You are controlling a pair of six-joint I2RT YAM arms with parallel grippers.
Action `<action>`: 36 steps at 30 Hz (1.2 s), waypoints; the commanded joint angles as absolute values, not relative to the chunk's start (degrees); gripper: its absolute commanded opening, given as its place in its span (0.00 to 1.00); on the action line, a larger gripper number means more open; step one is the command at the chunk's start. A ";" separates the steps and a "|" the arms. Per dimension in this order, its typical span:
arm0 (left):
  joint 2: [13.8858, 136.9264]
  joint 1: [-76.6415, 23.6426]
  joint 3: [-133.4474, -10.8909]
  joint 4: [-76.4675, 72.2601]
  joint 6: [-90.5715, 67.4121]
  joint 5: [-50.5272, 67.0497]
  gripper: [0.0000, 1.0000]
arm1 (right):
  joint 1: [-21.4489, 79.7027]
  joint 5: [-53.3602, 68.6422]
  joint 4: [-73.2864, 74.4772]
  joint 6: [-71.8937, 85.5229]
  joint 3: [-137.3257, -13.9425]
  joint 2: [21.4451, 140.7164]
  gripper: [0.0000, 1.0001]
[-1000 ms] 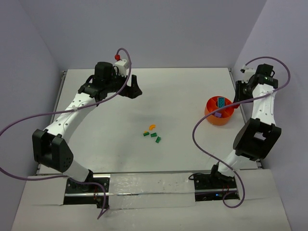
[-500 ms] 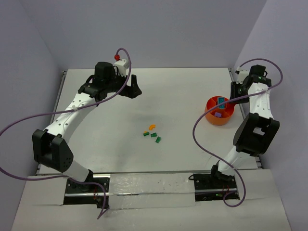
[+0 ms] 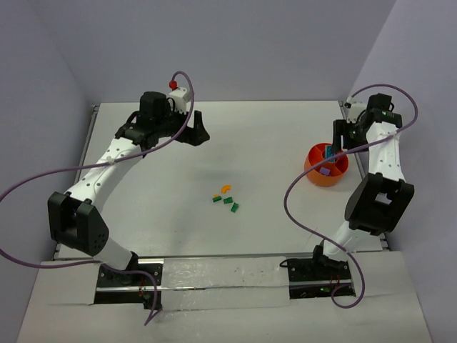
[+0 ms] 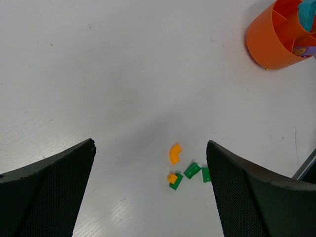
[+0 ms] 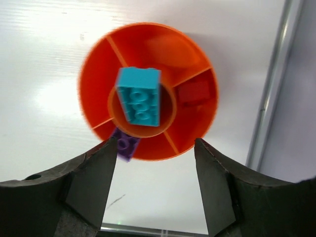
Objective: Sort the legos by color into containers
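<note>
A white table [image 3: 271, 143] is lying under soft, even light. Pale lavender walls are enclosing it: a back wall [image 3: 214, 50] beyond its far edge, a left wall [image 3: 28, 128] and a right wall [image 3: 421, 71] flanking it. A metal rail [image 3: 221, 275] is running along its near edge.

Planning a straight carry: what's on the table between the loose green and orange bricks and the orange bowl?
Nothing: the left wrist view shows bare table from the bricks to the bowl. In the top view, the right arm's purple cable crosses that line.
</note>
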State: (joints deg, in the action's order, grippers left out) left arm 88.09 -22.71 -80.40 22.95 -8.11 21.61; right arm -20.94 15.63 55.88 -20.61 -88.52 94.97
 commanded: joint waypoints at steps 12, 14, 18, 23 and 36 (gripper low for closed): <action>85.08 -13.30 -77.78 19.77 -6.10 40.55 0.99 | 10.76 28.65 57.05 -25.31 -91.97 85.75 0.67; 84.64 -11.78 -77.23 19.04 -7.00 41.89 0.98 | 15.66 27.42 55.46 -24.08 -90.30 86.92 0.63; 83.86 -9.69 -76.41 17.75 -9.13 41.98 0.96 | 23.36 27.62 52.62 -21.25 -84.62 88.40 0.58; 82.79 -8.35 -75.12 17.13 -9.65 40.35 0.96 | 30.23 25.75 46.82 -15.47 -74.98 87.70 0.58; 82.96 -8.09 -74.35 16.17 -10.02 40.95 0.96 | 38.34 19.92 38.05 -6.76 -68.11 91.58 0.59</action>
